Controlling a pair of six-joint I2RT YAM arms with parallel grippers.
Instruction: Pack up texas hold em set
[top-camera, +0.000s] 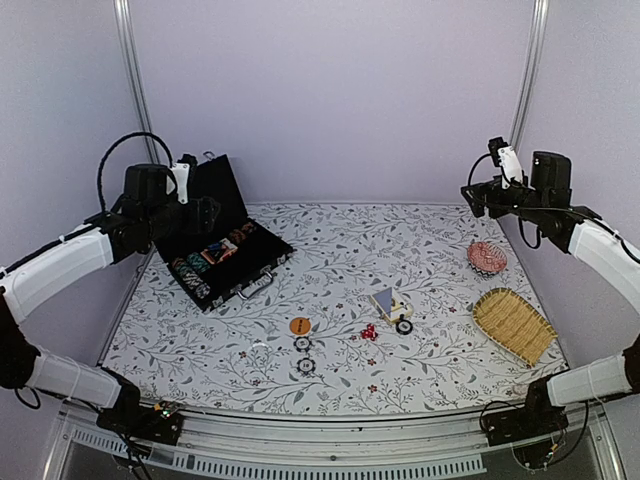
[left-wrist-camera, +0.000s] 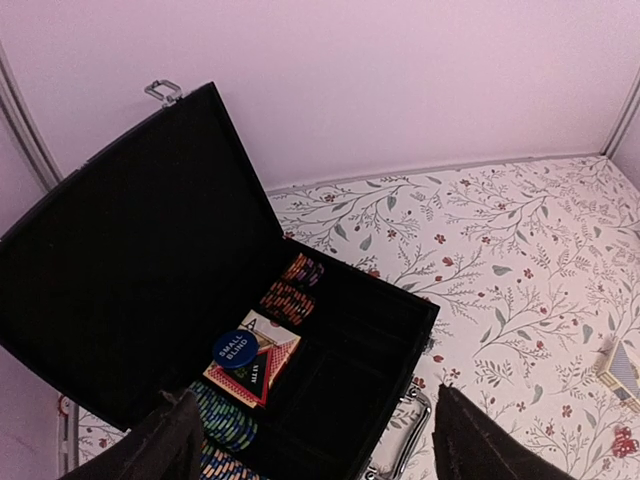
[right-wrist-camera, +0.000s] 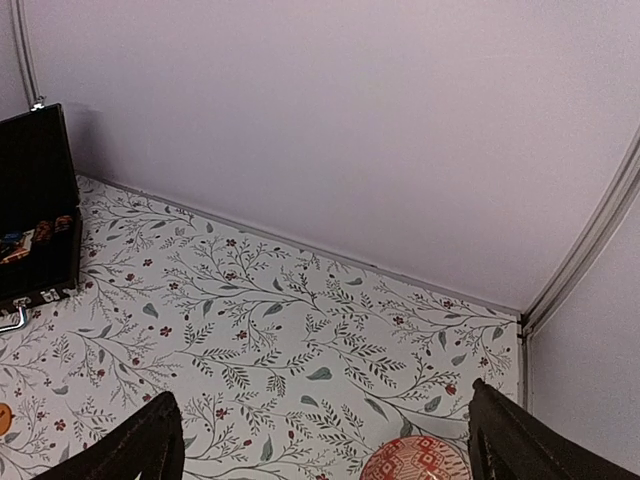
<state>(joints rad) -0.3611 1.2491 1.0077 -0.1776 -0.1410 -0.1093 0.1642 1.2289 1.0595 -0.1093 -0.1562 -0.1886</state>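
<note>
The black case (top-camera: 225, 255) stands open near the far left corner of the counter (top-camera: 400, 240), with its lid raised towards the left wall and its handle facing the middle. The left fingers (left-wrist-camera: 165, 445) hang over its near side, set wide apart and holding nothing. Inside, chips (left-wrist-camera: 292, 290) fill one compartment. A blue disc (left-wrist-camera: 235, 350) reading "SMALL BLIND" lies on a card deck (left-wrist-camera: 268, 372) whose own print is too small to read.

Loose pieces lie towards the front middle: an orange disc (top-camera: 300, 325) with an unreadable dark mark, two chips (top-camera: 304, 344) just in front of it, red dice (top-camera: 368, 332), and a card pile (top-camera: 385, 302). Open patterned counter runs between the case and these pieces, and across the far middle.

The right fingers (right-wrist-camera: 140, 445) are spread wide and empty, high over the far right corner, above a red patterned dish (top-camera: 486, 257). A woven basket (top-camera: 513, 324) sits near the right edge.
</note>
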